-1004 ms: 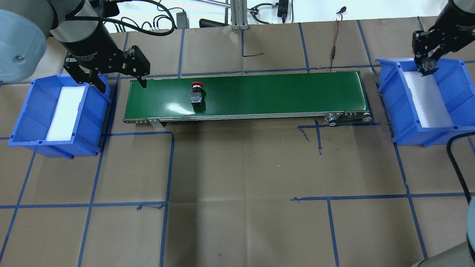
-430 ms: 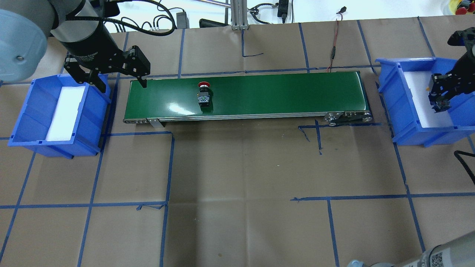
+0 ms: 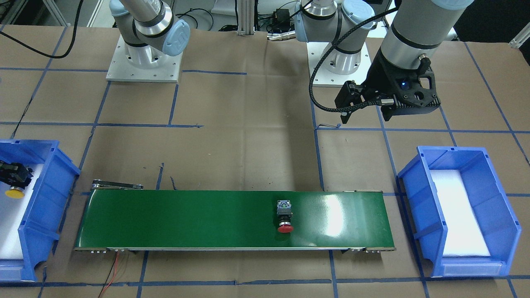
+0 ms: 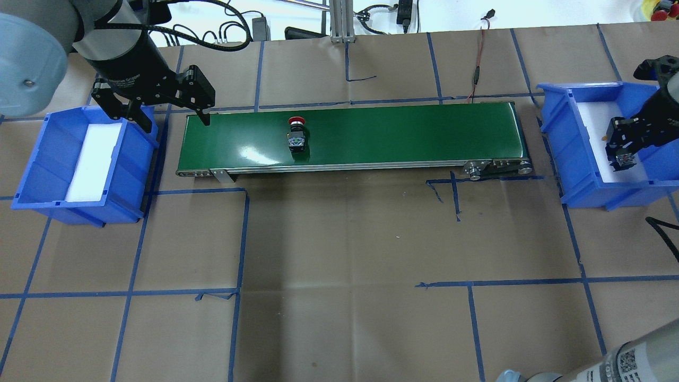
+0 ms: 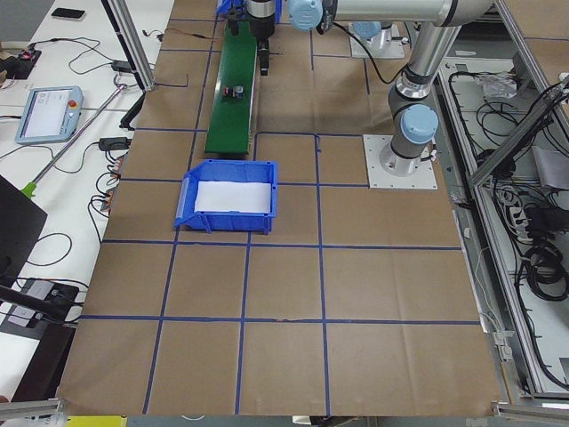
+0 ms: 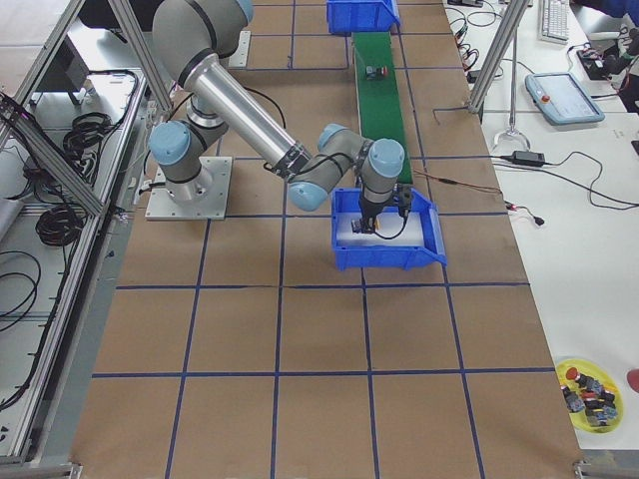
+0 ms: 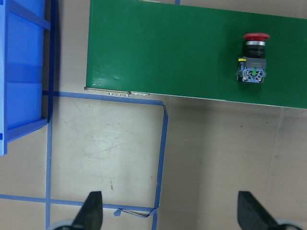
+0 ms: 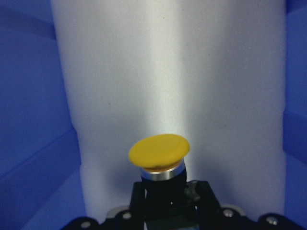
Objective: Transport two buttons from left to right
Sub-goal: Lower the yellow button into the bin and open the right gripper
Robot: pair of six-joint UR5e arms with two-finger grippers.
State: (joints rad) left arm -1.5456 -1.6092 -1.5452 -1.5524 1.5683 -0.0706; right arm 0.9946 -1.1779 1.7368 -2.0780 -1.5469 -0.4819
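Observation:
The red button (image 4: 297, 135) lies on its side on the green conveyor belt (image 4: 398, 132), left of the middle; it also shows in the front view (image 3: 285, 217) and the left wrist view (image 7: 253, 55). My left gripper (image 4: 175, 123) is open and empty above the tabletop near the belt's left end, beside the left blue bin (image 4: 32, 175). My right gripper (image 4: 623, 154) is shut on the yellow button (image 8: 159, 151) and holds it low over the white foam inside the right blue bin (image 4: 578, 154). The yellow cap also shows in the front view (image 3: 15, 193).
The left bin holds only a white foam pad (image 4: 93, 162). A red-black wire (image 4: 477, 69) runs to the belt's far edge. A yellow dish of spare buttons (image 6: 589, 384) sits on the side table. Blue tape lines cross the brown paper tabletop.
My right gripper has carried the yellow button from the bin's far rim toward its near end and down inside. The red button has ridden rightward on the belt. The left arm is still.

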